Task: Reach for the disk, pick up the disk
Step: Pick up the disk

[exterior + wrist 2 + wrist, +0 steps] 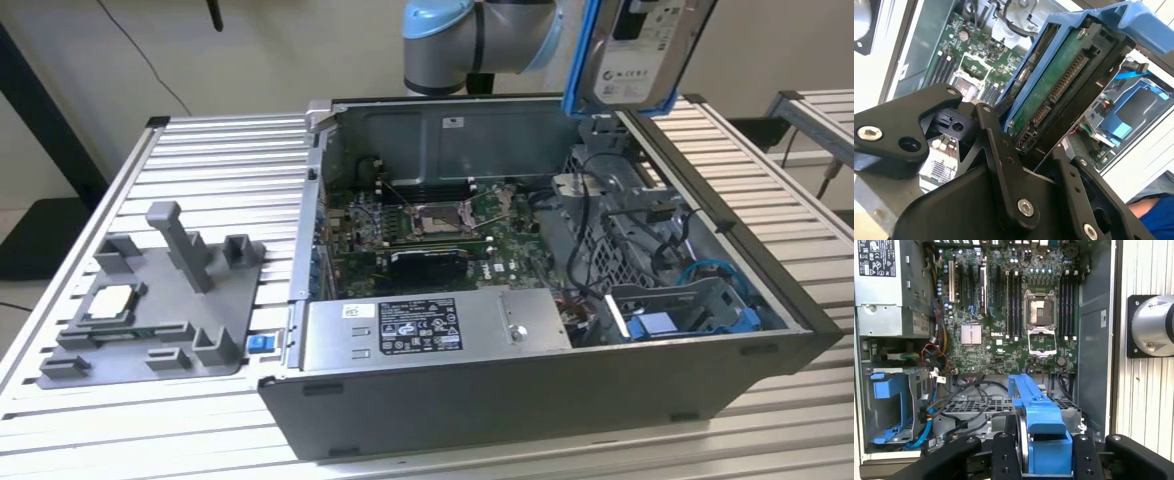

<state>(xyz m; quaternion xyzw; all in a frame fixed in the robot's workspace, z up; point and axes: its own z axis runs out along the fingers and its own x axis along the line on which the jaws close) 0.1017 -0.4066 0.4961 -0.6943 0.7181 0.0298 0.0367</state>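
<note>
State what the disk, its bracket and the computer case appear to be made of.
Disk: silver-grey metal, matt sheen, with a white paper-like label. Bracket: blue plastic, probably, judging by its smooth moulded shape. Computer case: grey sheet metal, apparently painted, with folded edges. The gripper is shut on the disk.

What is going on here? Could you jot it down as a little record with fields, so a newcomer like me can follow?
Setting: open computer case on a slatted metal table
Held item: the disk, silver-grey drive in a blue bracket, lifted above the case
Claw: claw shut on the disk's bracket, seen in both wrist views
Below the disk: green motherboard with its bare processor socket
Also inside: blue bay and a grey power supply
Beside the case: grey fixture tray holding a small square chip
</note>
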